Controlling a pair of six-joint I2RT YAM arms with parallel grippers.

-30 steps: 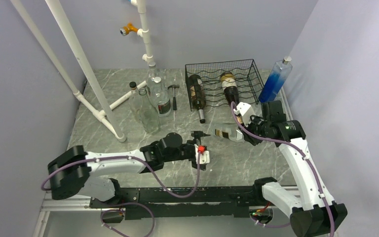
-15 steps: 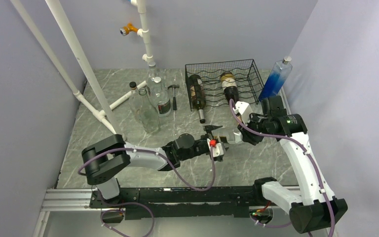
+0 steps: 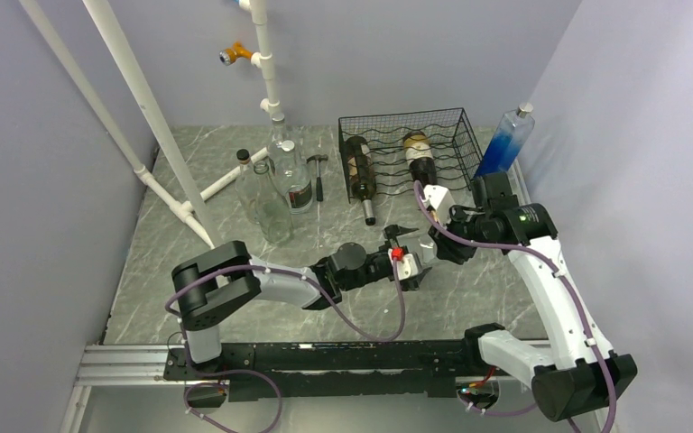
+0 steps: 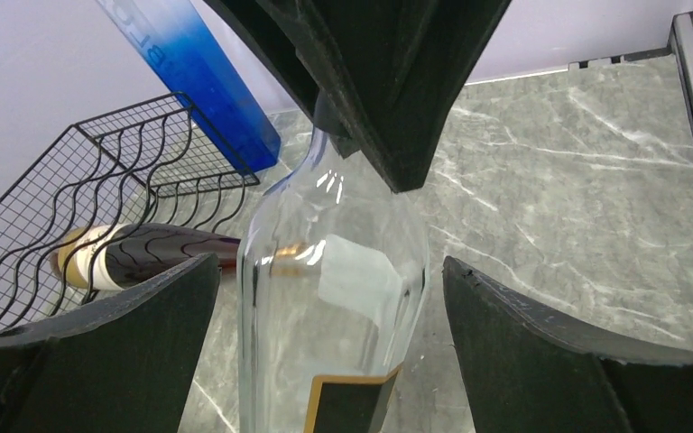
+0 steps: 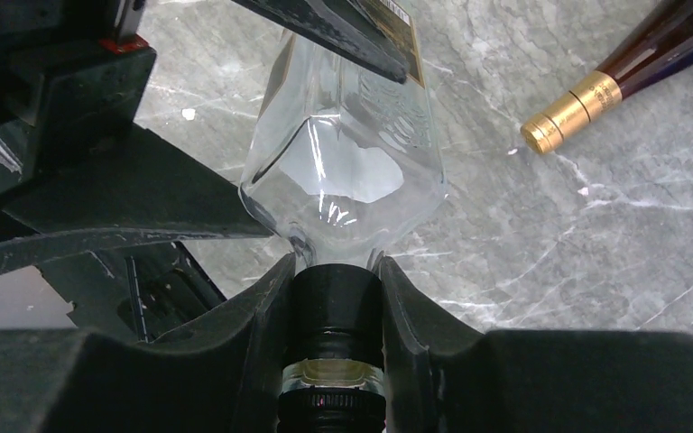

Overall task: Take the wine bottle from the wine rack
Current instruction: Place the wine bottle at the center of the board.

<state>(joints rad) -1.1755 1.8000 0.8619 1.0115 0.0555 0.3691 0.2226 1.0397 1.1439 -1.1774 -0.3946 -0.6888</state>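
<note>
The black wire wine rack [image 3: 401, 116] stands at the back of the table with two dark wine bottles [image 3: 358, 170] [image 3: 420, 162] lying in it. In front of it, off the rack, my right gripper [image 5: 336, 271] is shut on the black-capped neck of a clear glass wine bottle [image 5: 347, 171] with a black-and-gold label. My left gripper [image 4: 329, 271] is open. Its fingers [image 4: 99, 361] stand on either side of that bottle's body [image 4: 334, 298] without touching it. In the top view both grippers [image 3: 408, 257] [image 3: 438, 245] meet mid-table.
A blue-tinted bottle [image 3: 505, 144] leans against the right wall beside the rack. Several clear bottles [image 3: 275, 185] and a hammer [image 3: 318, 173] stand left of the rack, next to a white pipe frame [image 3: 158, 126]. A dark bottle's gold-capped neck [image 5: 564, 117] sticks out toward the grippers.
My left arm has reached right across the table, and its open jaws now straddle the clear bottle. My right gripper has shifted slightly back and up with the bottle.
</note>
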